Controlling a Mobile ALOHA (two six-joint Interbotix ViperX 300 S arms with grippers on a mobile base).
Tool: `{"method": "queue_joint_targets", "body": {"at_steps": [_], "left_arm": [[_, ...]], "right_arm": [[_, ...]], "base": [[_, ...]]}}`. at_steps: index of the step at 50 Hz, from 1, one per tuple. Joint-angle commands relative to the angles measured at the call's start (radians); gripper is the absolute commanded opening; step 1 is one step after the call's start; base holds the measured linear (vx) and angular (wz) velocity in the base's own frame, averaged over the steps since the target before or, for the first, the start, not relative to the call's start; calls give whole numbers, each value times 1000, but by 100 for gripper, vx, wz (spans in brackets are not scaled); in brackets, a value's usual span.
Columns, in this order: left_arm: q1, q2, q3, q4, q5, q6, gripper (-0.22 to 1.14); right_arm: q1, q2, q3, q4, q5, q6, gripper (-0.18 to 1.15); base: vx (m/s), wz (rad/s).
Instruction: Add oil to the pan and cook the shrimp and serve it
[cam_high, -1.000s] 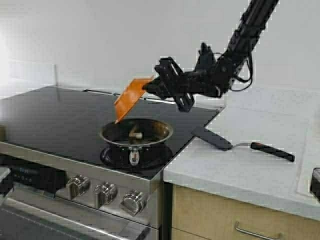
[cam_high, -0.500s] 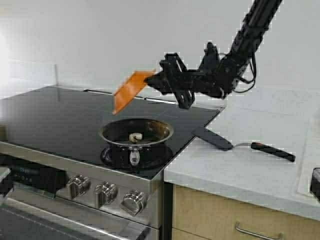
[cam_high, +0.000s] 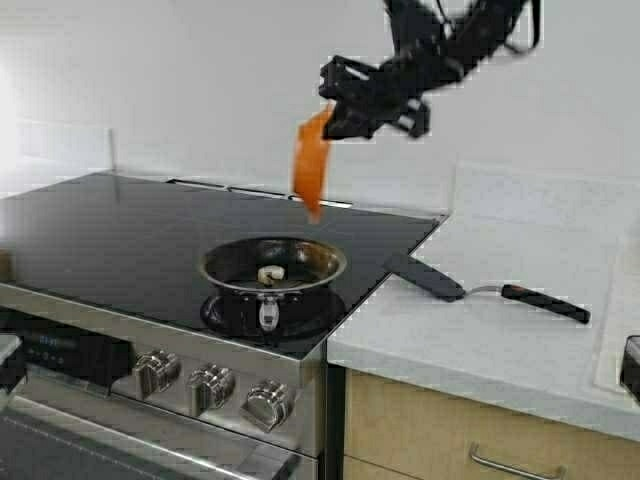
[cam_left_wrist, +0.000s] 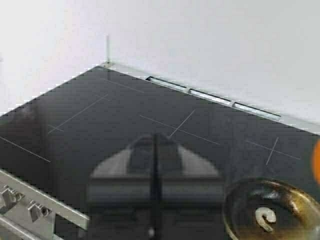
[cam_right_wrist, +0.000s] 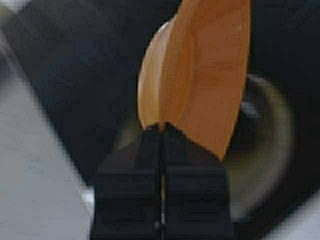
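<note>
A: Where is the pan?

B: The pan sits on the black glass cooktop, lower centre of the high view, its short steel handle pointing toward the stove knobs. In the left wrist view it shows at the lower right corner.

A: And the shrimp?

B: The shrimp lies inside the pan on the dark bottom, a pale curled piece near the middle. The left wrist view shows it too.

A: What is the right gripper doing?

B: The right gripper is high up, upper centre of the high view, above and behind the pan. Its fingers are closed on the rim of an orange bowl, which hangs almost on edge, tipped downward over the cooktop and apart from the pan. From the right wrist the fingers pinch the bowl with the pan blurred beyond it.

A: The left gripper?

B: The left gripper is held up in front of the stove, seen only from its own wrist, fingers pressed together with nothing between them.

A: Anything on the desk?

B: A black spatula lies on the pale desk, right of the pan, its blade resting on the edge of the cooktop.
</note>
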Motion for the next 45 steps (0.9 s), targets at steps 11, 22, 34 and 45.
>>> {"method": "queue_joint_targets", "body": {"at_steps": [11,22,34,45], "left_arm": [[2,6,-17,2,-3,0,3],[2,5,-15,2,-3,0,3],[2,3,-18,2,-5,0,3],[2,3,-20,2,-3,2,3]], "right_arm": [[60,-244,121,-207,661,-166,6],[25,-267,153,-164,1012,-538,6],[-158,-278,198,-135,1052,-603,6],[-374,-229,229,-152,1034,-598,6]], "base": [[0,0],[0,0],[0,0],[0,0]]}}
